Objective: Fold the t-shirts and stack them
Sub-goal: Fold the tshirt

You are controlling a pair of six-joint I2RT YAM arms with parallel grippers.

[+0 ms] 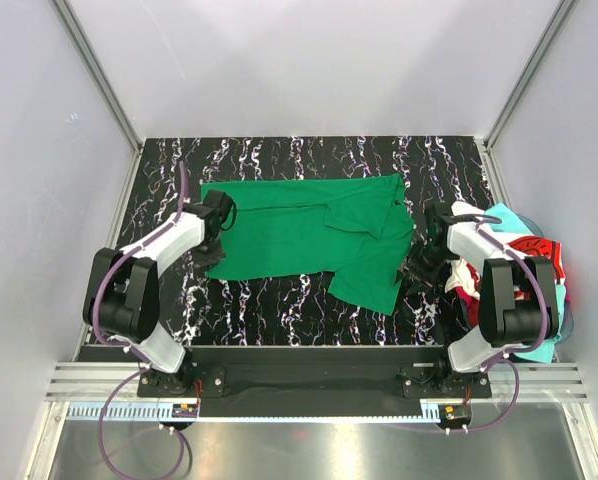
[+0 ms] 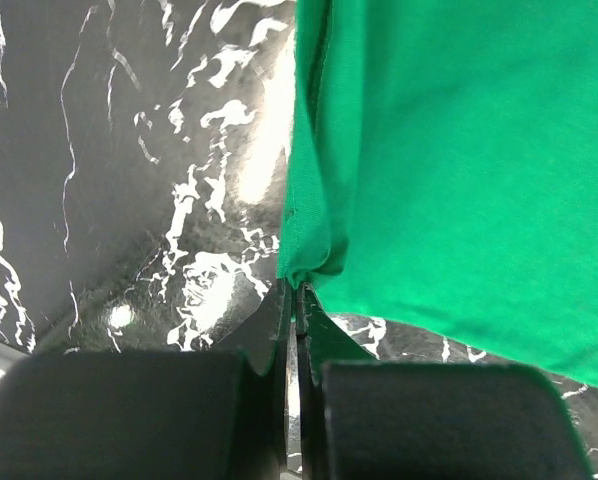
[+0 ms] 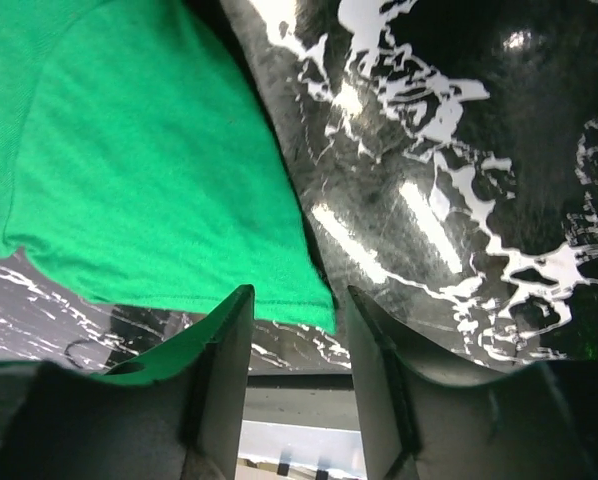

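- Green t-shirt [image 1: 309, 235] lies spread across the middle of the marbled table [image 1: 279, 300]. It is mostly flat, but its right part is doubled over in loose folds with one flap hanging toward the near edge.
- The heap of other t-shirts [image 1: 524, 270] sits at the far right table edge, beside my right arm. Red and turquoise cloth show in it. It is well apart from the work area.
- My left gripper [image 2: 294, 292] is clenched on the left edge of the green t-shirt. The wrist view shows a small pucker of cloth nipped right at the fingertips, and the hold looks shallow.
- My right gripper [image 3: 299, 300] has its jaws spread, with nothing clamped. The hem corner of the green t-shirt lies in the gap between the two fingers.
- Judged step: securing both ends of the green t-shirt so that it can be flattened or folded. The task looks early, with no folded stack in view.
- To do it well, I should push the right jaws further past the hem before closing, to catch the cloth and not just the stitched rim.
- I should close fully and confirm the pinch before any lift.
- Both arms should lift together and level. Uneven pull could strip the thin left hold.
- I should draw outward gently to shake out the doubled right part first.
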